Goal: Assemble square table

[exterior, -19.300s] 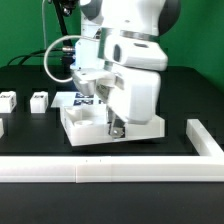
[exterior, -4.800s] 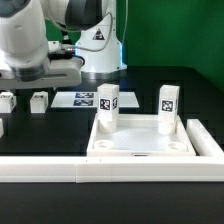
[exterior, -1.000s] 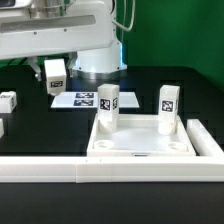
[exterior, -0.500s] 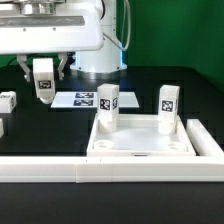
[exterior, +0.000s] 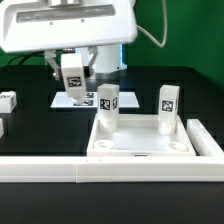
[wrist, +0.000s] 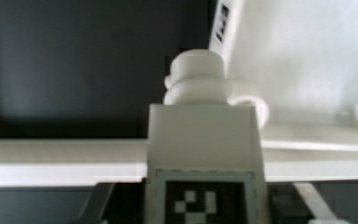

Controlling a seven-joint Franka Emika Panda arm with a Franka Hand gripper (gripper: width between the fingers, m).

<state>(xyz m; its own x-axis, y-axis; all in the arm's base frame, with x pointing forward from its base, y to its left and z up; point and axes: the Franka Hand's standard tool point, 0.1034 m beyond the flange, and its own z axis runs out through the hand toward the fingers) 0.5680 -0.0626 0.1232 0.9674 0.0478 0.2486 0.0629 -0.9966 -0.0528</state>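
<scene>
The square table top (exterior: 150,145) lies in the corner of the rail, rim up. Two white tagged legs stand upright in its far sockets, one on the exterior view's left (exterior: 108,106) and one on the right (exterior: 167,109). My gripper (exterior: 72,68) is shut on a third leg (exterior: 73,82). It hangs in the air above the marker board (exterior: 84,101), just left of the top. In the wrist view the held leg (wrist: 206,135) fills the middle, its rounded peg (wrist: 197,72) pointing away, with the table top (wrist: 318,90) beyond.
A loose leg (exterior: 8,101) lies at the exterior view's left, and another white part (exterior: 2,127) shows at the left edge. The long white border rail (exterior: 90,171) runs along the front and turns up the right side (exterior: 208,141). My arm's white body fills the upper part.
My gripper has moved toward the exterior view's left and higher, from over the table top to above the marker board. The standing legs have not moved.
</scene>
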